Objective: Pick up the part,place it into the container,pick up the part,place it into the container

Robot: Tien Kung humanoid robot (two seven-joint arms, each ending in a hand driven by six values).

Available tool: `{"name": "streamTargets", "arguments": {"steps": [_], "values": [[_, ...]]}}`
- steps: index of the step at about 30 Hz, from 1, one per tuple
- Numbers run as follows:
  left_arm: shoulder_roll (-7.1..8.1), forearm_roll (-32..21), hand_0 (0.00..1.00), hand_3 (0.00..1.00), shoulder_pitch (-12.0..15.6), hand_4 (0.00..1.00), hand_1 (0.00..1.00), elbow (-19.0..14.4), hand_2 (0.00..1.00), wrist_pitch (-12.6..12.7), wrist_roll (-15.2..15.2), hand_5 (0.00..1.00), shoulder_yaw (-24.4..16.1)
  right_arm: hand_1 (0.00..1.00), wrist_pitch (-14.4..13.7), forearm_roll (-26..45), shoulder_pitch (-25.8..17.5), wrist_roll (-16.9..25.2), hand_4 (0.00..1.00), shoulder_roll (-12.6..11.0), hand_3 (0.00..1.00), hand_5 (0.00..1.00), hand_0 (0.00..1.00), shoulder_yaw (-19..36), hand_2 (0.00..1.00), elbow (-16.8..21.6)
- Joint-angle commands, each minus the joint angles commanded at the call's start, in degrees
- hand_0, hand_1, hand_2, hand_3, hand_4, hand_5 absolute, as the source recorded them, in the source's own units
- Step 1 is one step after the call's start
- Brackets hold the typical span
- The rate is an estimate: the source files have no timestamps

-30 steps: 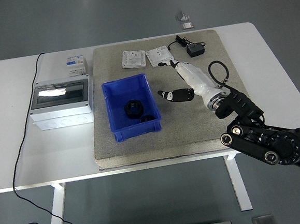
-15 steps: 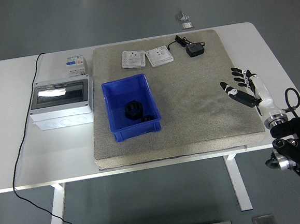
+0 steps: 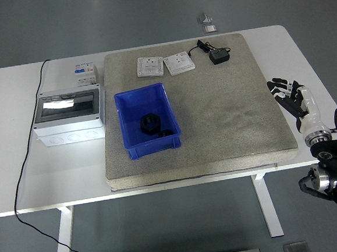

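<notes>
Head view: parts (image 3: 151,124) in container (image 3: 147,120), well left of robot hand (image 3: 291,94).

A white table (image 3: 303,51) stands on a grey floor, its near edge toward the viewer. A large grey mat (image 3: 226,115) covers the centre and right of the tabletop and reaches close to the near edge. Left of the mat sits a grey enclosure box (image 3: 68,116) with a transparent lid. Behind the box, a small white breaker unit (image 3: 84,73) stands near the far edge. A black cable (image 3: 25,155) runs from behind the box across the left part of the tabletop and drops over the near edge to the floor. The right strip of tabletop beside the mat is bare white surface.
</notes>
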Motion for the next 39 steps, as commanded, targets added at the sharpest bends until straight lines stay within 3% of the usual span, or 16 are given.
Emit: {"name": "streamTargets", "arguments": {"steps": [2, 3, 8, 9, 14, 15, 18, 20, 21, 26, 27, 33, 34, 39], "values": [[0.03, 0.54, 0.688, 0.662, -0.08, 0.756, 0.684, 0.01, 0.734, -0.12, -0.06, 0.755, -0.14, 0.533, 0.14, 1.14, 0.27, 0.45, 0.769, 0.38, 0.627, 0.449, 0.695, -0.16, 0.649, 0.06], [0.05, 0.96, 0.687, 0.658, -0.09, 0.755, 0.683, -0.01, 0.697, -0.19, 0.07, 0.751, -0.31, 0.338, 0.33, 1.56, 0.35, 0.62, 0.794, 0.52, 0.566, 0.494, 0.639, -0.31, 0.419, 0.08], [0.22, 3.9, 0.687, 0.658, 0.07, 0.755, 0.683, -0.3, 0.697, -0.97, 2.07, 0.751, -1.94, 0.338, 1.27, 3.39, 0.39, 1.29, 0.794, 0.69, 0.566, 0.494, 0.639, -0.89, 0.419, 0.05], [0.25, 4.65, 0.688, 0.653, 0.11, 0.749, 0.683, -0.38, 0.661, -1.25, 2.71, 0.746, -2.42, 0.267, 1.05, 3.89, 0.36, 1.67, 0.944, 0.65, 0.409, 0.494, 0.565, -0.78, 0.307, 0.07], [0.4, 6.41, 0.688, 0.653, 0.32, 0.749, 0.683, -0.67, 0.661, -2.69, 5.49, 0.746, -3.74, 0.267, 0.48, 5.42, 0.24, 2.54, 0.944, 0.55, 0.409, 0.494, 0.565, -0.15, 0.307, 0.17], [0.4, 6.47, 0.692, 0.651, 0.37, 0.737, 0.68, -0.67, 0.661, -2.89, 5.79, 0.739, -3.77, 0.246, 0.54, 5.41, 0.29, 2.44, 0.972, 0.55, 0.348, 0.473, 0.532, -0.27, 0.28, 0.24], [0.32, 6.61, 0.692, 0.651, 0.6, 0.737, 0.68, -0.67, 0.661, -3.45, 6.75, 0.739, -4.0, 0.246, 0.92, 5.21, 0.49, 2.04, 0.972, 0.64, 0.348, 0.473, 0.532, -0.92, 0.28, 0.6], [0.16, 6.27, 0.692, 0.651, 0.86, 0.737, 0.68, -0.71, 0.661, -3.69, 6.87, 0.739, -3.94, 0.246, 0.96, 5.5, 0.76, 2.2, 0.972, 0.63, 0.348, 0.473, 0.532, -1.7, 0.28, 0.89], [0.08, 6.05, 0.693, 0.656, 0.96, 0.739, 0.683, -0.71, 0.67, -3.81, 6.87, 0.724, -3.83, 0.212, 0.96, 5.68, 0.9, 2.28, 0.977, 0.6, 0.299, 0.48, 0.509, -2.09, 0.248, 0.98], [-0.39, 5.0, 0.693, 0.656, 1.03, 0.739, 0.683, -0.55, 0.67, -5.18, 6.87, 0.724, -2.84, 0.212, 1.4, 6.8, 1.58, 2.34, 0.977, 0.55, 0.299, 0.48, 0.509, -4.86, 0.248, 1.17], [-0.51, 5.11, 0.697, 0.668, 0.97, 0.74, 0.682, -0.52, 0.683, -5.41, 6.87, 0.727, -2.88, 0.196, 1.56, 6.88, 1.65, 2.3, 0.977, 0.57, 0.25, 0.497, 0.494, -5.33, 0.224, 1.22], [-0.88, 6.35, 0.697, 0.668, 0.84, 0.74, 0.682, -0.49, 0.683, -6.11, 6.87, 0.727, -4.43, 0.196, 2.51, 7.28, 1.78, 2.4, 0.977, 0.69, 0.25, 0.497, 0.494, -6.52, 0.224, 1.65], [-0.87, 6.46, 0.695, 0.665, 0.85, 0.741, 0.663, -0.51, 0.683, -6.17, 6.87, 0.724, -4.59, 0.185, 2.67, 7.41, 1.76, 2.48, 0.984, 0.7, 0.239, 0.582, 0.487, -6.46, 0.216, 1.68], [-0.88, 6.98, 0.695, 0.665, 0.94, 0.741, 0.663, -0.56, 0.683, -6.17, 6.87, 0.724, -5.18, 0.185, 3.5, 7.76, 1.65, 2.41, 0.984, 0.83, 0.239, 0.582, 0.487, -6.47, 0.216, 1.79]]}}
